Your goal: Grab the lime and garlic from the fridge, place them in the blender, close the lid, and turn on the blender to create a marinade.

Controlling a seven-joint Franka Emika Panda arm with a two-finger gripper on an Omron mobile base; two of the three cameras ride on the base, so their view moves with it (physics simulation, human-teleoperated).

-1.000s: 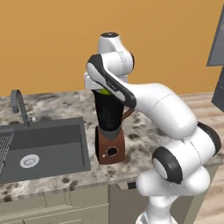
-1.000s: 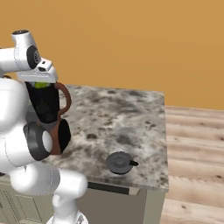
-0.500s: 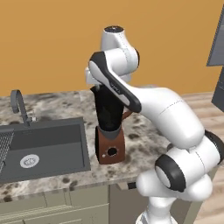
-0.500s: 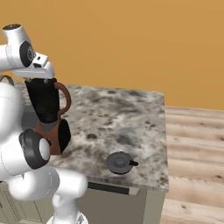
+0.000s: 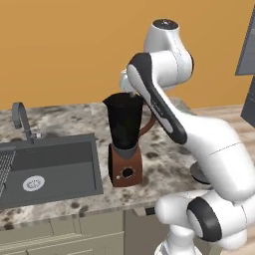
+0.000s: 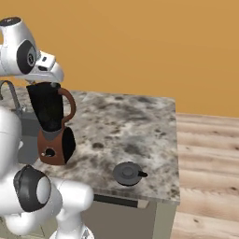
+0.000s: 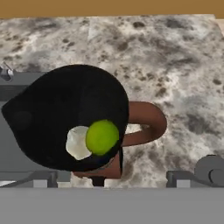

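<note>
my gripper (image 7: 109,186) hangs released above the blender (image 5: 124,141); the lime (image 7: 102,137) lies inside against the garlic (image 7: 77,143). the lid (image 6: 127,172) rests on the counter (image 6: 140,126).

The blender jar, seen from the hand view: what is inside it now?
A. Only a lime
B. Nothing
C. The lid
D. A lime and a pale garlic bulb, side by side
D: looking down into the blender jar, the green lime lies beside the whitish garlic.
</note>
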